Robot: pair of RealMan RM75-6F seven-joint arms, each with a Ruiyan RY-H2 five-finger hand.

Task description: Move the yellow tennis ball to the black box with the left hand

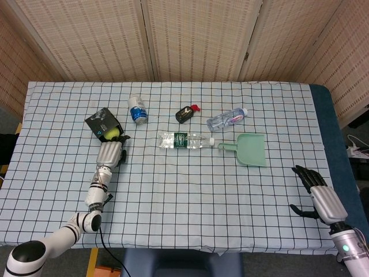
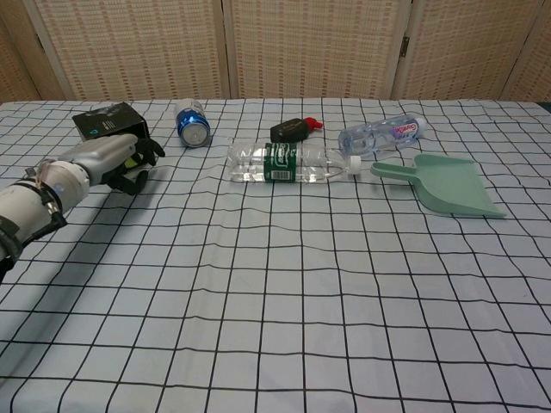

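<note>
Left robot hand is partly open at the yellow tennis ball in the opening of the black box at the far-left of the checked surface.

The surface (image 1: 190,202) has its whole near half bare, with open room between the two arms. Along the far half lie one green dustpan (image 1: 249,149), two bottles — a large clear bottle (image 1: 185,140), a small clear bottle (image 1: 226,119) — a blue can and one small black object with a red tip (image 1: 185,113). The black box (image 1: 102,122) sits near the left edge. The left robot hand (image 1: 110,152) has its fingers partly open at the yellow tennis ball (image 1: 110,133), which sits in the box's opening. The right robot hand (image 1: 314,187) rests near the right edge, fingers apart, holding nothing.
</note>
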